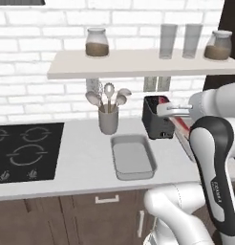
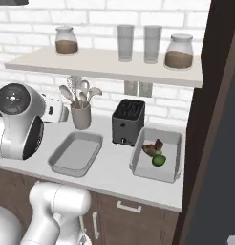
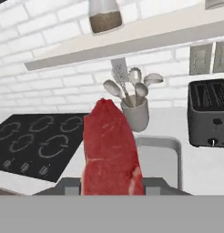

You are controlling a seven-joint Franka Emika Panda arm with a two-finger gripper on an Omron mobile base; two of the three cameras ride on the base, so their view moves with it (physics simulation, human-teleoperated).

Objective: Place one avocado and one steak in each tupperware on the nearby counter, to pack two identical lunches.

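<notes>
red marbled steak (image 3: 111, 150), green avocado (image 2: 159, 160)

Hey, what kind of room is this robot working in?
It looks like a home kitchen, rendered rather than real. A black cooktop is set into the counter, a dark toaster and a crock of utensils stand by the brick wall, and the hand holds a raw steak.
</notes>
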